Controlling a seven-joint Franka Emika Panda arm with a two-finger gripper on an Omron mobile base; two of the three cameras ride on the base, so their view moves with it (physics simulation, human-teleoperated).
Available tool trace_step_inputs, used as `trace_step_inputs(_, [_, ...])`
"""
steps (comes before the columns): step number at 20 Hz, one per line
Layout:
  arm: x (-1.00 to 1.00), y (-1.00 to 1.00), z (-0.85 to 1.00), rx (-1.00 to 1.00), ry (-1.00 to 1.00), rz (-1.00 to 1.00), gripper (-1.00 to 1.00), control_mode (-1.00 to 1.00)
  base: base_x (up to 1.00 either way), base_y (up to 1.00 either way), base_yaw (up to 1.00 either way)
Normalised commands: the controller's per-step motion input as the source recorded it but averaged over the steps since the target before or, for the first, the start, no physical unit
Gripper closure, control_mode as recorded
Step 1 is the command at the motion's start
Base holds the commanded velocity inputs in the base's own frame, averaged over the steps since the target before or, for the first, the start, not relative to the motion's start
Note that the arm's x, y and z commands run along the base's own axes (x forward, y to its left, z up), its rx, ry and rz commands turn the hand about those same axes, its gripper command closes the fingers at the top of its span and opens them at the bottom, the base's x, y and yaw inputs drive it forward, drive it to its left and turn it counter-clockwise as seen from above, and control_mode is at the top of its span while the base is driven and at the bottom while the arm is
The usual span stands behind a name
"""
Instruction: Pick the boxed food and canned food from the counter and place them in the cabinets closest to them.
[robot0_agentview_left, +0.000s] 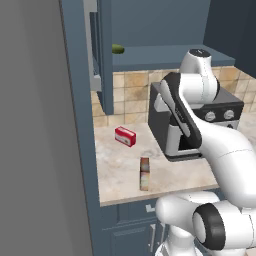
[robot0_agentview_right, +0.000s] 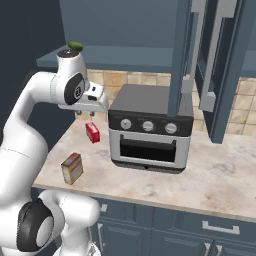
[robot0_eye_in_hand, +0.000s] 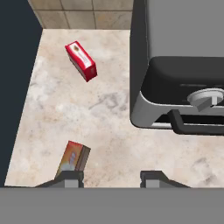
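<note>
The boxed food (robot0_agentview_left: 144, 173) is a tall, slim tan carton standing upright near the front edge of the beige counter (robot0_agentview_left: 120, 165), left of the toaster oven. It also shows in the right base view (robot0_agentview_right: 72, 168) and at the lower left of the hand view (robot0_eye_in_hand: 74, 157). My gripper (robot0_agentview_right: 85, 116) hangs high over the counter, pointing down, behind and above the carton. In the hand view the gripper (robot0_eye_in_hand: 111, 177) has its fingertips (robot0_eye_in_hand: 70, 177) apart with nothing between them. The cabinets (robot0_agentview_left: 165, 54) above stand open, showing a blue shelf. The canned food is out of view.
A small flat red box (robot0_agentview_left: 125, 136) lies behind the carton. A grey toaster oven (robot0_agentview_right: 150, 131) fills the counter to the right. Open cabinet doors (robot0_agentview_right: 182, 55) hang above the oven. A green item (robot0_agentview_left: 118, 48) sits on the shelf. A tall grey panel (robot0_agentview_left: 35, 150) bounds the left.
</note>
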Motion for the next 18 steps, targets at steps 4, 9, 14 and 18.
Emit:
trace_step_inputs(4, [0.01, 0.0, 0.0, 0.0, 0.0, 0.0, -1.0, -1.0, 0.0, 0.0, 0.0])
trace_step_inputs(9, [0.0, 0.0, 0.0, 0.0, 0.0, 0.0, -1.0, -1.0, 0.0, 0.0, 0.0])
trace_step_inputs(14, [0.0, 0.0, 0.0, 0.0, 0.0, 0.0, -1.0, -1.0, 0.0, 0.0, 0.0])
trace_step_inputs(18, [0.0, 0.0, 0.0, 0.0, 0.0, 0.0, -1.0, -1.0, 0.0, 0.0, 0.0])
